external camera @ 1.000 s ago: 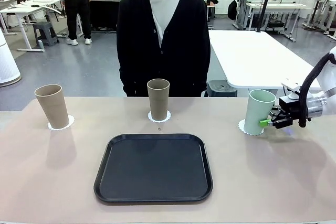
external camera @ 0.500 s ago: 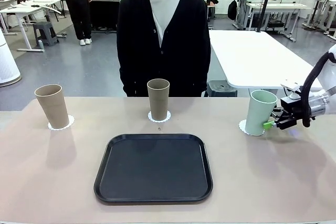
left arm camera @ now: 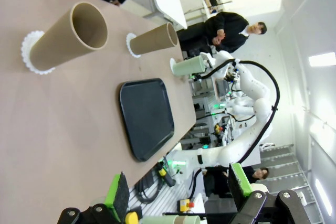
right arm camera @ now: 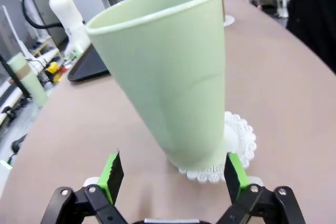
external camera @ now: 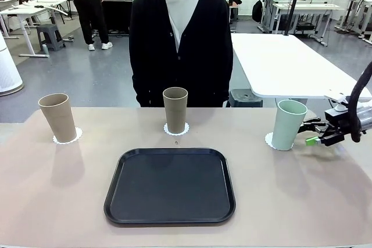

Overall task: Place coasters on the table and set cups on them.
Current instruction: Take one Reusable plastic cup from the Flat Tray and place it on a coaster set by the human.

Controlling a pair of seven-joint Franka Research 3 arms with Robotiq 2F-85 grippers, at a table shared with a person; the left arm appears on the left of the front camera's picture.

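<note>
Already all three cups stand on coasters along the desk's (external camera: 52,190) far side: mint cup (external camera: 288,124), middle tan cup (external camera: 175,109), left tan cup (external camera: 58,117). Right gripper (external camera: 314,133) sits just beside the mint cup, jaws apart and empty; left gripper (left arm camera: 176,195) likewise gapes, so the task looks essentially done.

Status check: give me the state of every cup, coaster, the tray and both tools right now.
Mint cup: upright on its coaster, free.
Middle tan cup: upright on coaster.
Left tan cup: upright on coaster.
Tray: empty.
Right tool: open, beside mint cup.
Left tool: open, empty.
</note>
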